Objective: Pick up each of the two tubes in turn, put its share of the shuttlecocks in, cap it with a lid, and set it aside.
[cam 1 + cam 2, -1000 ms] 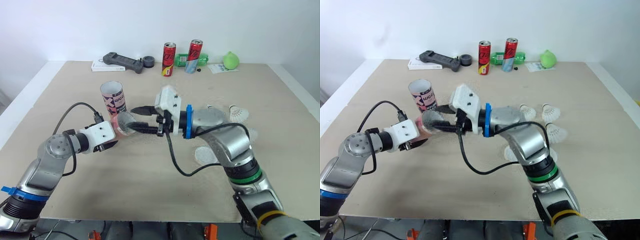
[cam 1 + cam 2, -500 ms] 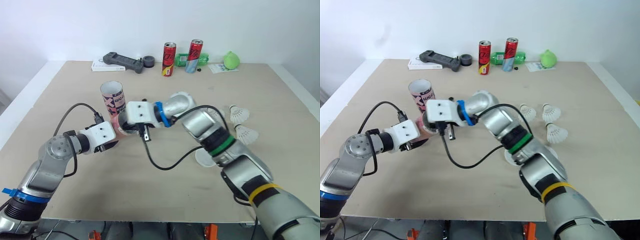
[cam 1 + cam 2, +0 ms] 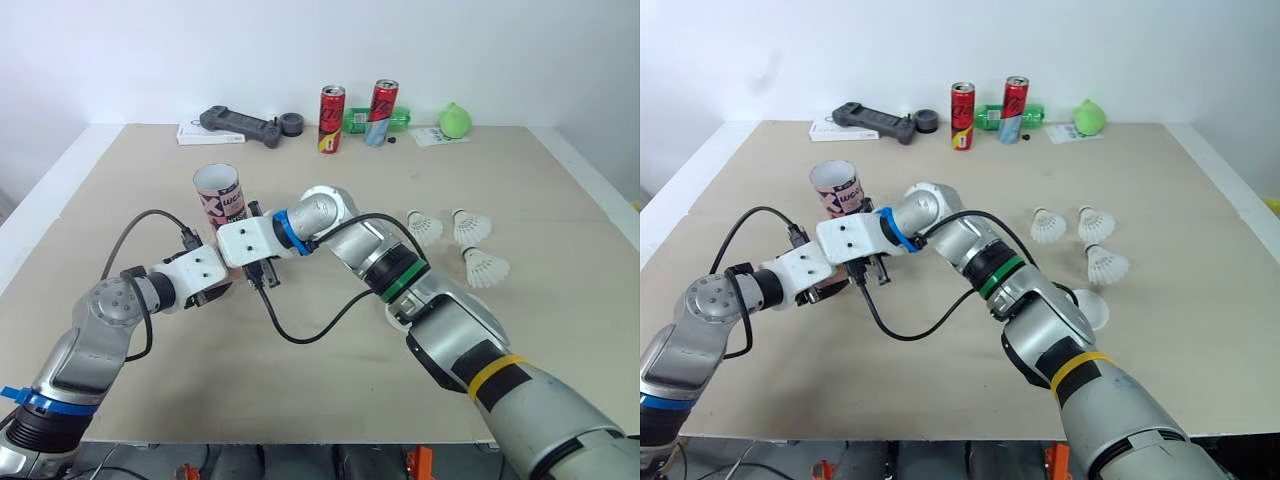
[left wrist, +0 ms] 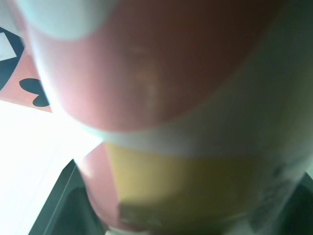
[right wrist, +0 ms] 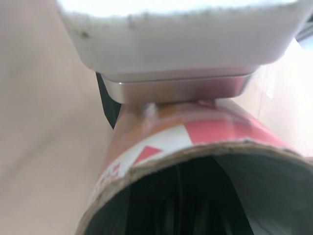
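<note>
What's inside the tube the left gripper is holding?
The tube has an open mouth with no lid on it. Past the rim its inside is dark shadow, so whether anything sits deeper in cannot be seen.

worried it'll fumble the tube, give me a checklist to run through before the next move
1. Grip: ok, the left claw is clamped on the held tube.
2. Mouth of the held tube uncapped: ok.
3. Shuttlecock seated inside it: cannot tell, the inside is dark.
4. Mouth free of the right claw: not ok, it sits right at the rim.
5. More stock ready: ok, three shuttlecocks lie loose on the table.
6. Next parts ready: ok, a lid lies flat and the second tube stands upright and open.
</note>
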Robot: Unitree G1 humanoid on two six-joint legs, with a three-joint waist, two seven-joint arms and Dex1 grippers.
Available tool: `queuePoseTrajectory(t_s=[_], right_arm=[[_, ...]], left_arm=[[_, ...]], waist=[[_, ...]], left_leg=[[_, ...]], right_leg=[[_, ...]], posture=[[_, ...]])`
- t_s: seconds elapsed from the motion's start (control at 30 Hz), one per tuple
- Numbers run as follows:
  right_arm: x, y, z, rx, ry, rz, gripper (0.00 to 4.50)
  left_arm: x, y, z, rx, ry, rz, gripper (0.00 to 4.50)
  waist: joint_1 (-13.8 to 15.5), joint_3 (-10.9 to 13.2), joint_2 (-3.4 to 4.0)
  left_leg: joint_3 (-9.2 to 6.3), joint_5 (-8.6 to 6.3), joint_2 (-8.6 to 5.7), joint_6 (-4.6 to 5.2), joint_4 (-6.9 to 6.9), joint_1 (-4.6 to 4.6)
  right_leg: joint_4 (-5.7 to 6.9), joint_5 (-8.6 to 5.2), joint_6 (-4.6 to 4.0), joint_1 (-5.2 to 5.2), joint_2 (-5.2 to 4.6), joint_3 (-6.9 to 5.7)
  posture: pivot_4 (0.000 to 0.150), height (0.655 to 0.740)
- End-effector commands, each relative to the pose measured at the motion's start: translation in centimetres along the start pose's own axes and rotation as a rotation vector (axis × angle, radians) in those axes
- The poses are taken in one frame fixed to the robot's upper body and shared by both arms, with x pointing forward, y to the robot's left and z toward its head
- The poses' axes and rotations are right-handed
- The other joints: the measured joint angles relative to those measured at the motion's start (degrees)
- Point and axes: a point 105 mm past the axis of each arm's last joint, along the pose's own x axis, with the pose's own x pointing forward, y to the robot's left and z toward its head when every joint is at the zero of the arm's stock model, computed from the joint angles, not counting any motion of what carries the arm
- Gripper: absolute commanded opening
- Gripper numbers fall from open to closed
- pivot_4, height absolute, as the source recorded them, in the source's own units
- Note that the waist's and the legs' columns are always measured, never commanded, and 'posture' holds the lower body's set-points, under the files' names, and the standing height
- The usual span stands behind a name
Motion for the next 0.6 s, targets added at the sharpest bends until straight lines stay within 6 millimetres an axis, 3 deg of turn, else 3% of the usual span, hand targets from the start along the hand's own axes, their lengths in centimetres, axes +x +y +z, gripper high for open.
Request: queuePoseTrajectory(t_s=[0.03,0.17,0.2,0.3,0.43,0.5,0.6], right_arm=[[-1.9,-1.4,2.7,-0.028,-0.106,-0.043,0.04],[-4.4,-2.2,3.2,-0.011,-0.133,-0.079,0.04],[-4.9,-2.3,3.2,-0.007,-0.136,-0.082,0.65],[-6.1,-2.3,3.3,0.006,-0.141,-0.094,1.72],[-8.1,-2.1,3.3,0.043,-0.160,-0.109,3.80],[-9.3,-2.0,3.2,0.077,-0.178,-0.128,4.47],[-12.6,-1.7,2.5,0.209,-0.242,-0.188,4.47]], left_arm=[[0.8,-2.6,-0.7,-0.038,0.014,-0.105,3.03],[0.7,-2.3,-0.7,-0.034,0.014,-0.102,3.03],[0.7,-2.3,-0.7,-0.032,0.014,-0.101,3.03],[0.7,-2.1,-0.7,-0.029,0.014,-0.099,3.03],[0.6,-2.0,-0.6,-0.033,0.006,-0.094,3.03],[0.5,-1.9,-0.5,-0.039,-0.005,-0.087,3.03],[0.3,-1.3,0.9,-0.077,-0.077,-0.059,3.03]], waist=[[0.1,0.0,0.00],[0.2,0.0,0.00],[0.2,0.0,0.01],[0.2,0.0,0.00],[0.2,0.0,0.00],[0.2,0.0,0.02],[0.5,0.0,-0.01]], left_leg=[[0.00,0.00,-0.02,0.00,0.00,-0.08],[-0.09,-0.04,-0.07,-0.06,-0.03,-0.17],[-0.11,-0.04,-0.07,-0.06,-0.03,-0.20],[-0.13,-0.04,-0.08,-0.06,-0.02,-0.20],[-0.12,-0.03,-0.07,-0.05,-0.01,-0.20],[-0.09,-0.04,-0.08,-0.06,-0.01,-0.21],[-0.17,-0.04,-0.09,-0.06,-0.01,-0.26]], right_leg=[[0.00,0.03,-0.05,0.02,-0.01,0.01],[0.00,-0.06,-0.10,0.03,0.01,0.01],[0.00,-0.06,-0.10,0.03,0.02,0.00],[0.00,-0.06,-0.10,0.05,0.02,0.00],[0.00,-0.03,-0.10,0.03,0.02,-0.01],[0.00,-0.02,-0.09,0.04,-0.02,0.00],[0.00,-0.07,-0.09,0.06,0.00,-0.03]], posture=[[0.150,0.7400],[0.150,0.7400],[0.150,0.7400],[0.150,0.7400],[0.150,0.7400],[0.150,0.7400],[0.150,0.7400]])
